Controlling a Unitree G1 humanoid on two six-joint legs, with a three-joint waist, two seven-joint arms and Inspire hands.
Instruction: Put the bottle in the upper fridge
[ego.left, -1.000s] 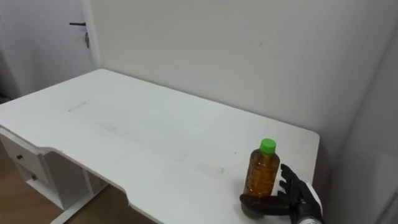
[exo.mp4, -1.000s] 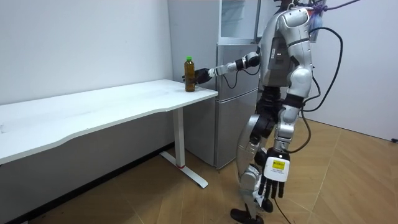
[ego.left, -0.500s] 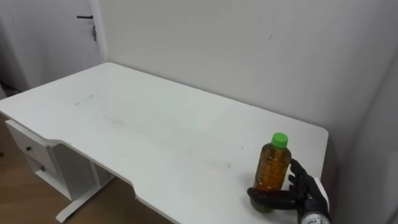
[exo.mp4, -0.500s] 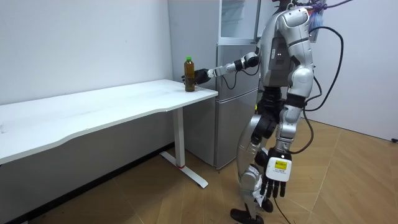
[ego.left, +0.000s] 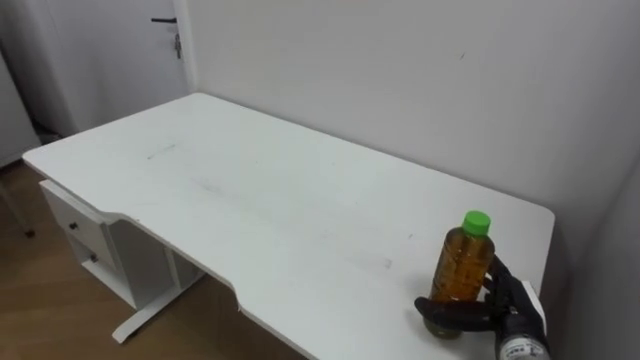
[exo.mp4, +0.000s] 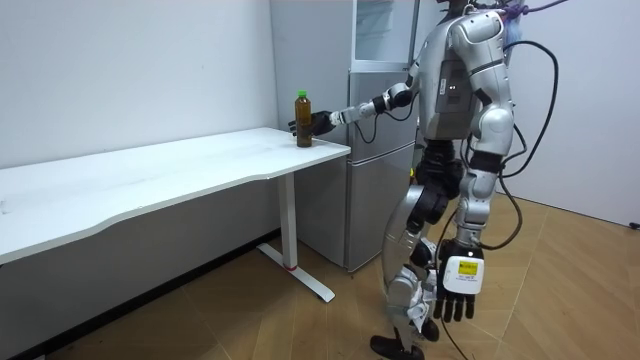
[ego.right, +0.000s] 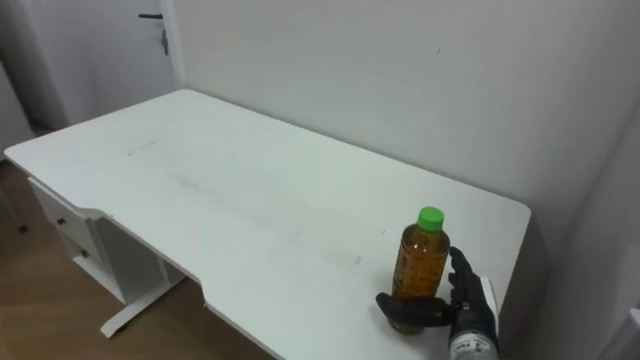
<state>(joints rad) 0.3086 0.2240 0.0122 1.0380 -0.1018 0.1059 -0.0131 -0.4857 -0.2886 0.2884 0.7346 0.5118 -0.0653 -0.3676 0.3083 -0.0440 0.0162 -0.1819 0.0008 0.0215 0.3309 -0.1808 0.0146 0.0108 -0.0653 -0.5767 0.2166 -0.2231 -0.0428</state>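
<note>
An amber bottle (ego.left: 462, 268) with a green cap stands upright near the right end of the white table (ego.left: 250, 200), close to its front edge. My right hand (ego.left: 503, 312) is open at its base, thumb in front and fingers behind. In the room view I stand in front of the fridge (exo.mp4: 375, 110), my right arm stretched out to the bottle (exo.mp4: 303, 106). My left hand (exo.mp4: 460, 290) hangs by my leg with straight fingers, holding nothing.
The grey fridge stands against the wall right beside the table's end; its upper compartment (exo.mp4: 385, 30) stands open. A white drawer unit (ego.left: 85, 240) sits under the table's left end. A door (ego.left: 120, 50) is at the far left.
My right hand is still open at the bottle's base. The eye view has shifted. In the room view my left arm has swung outward a little.
</note>
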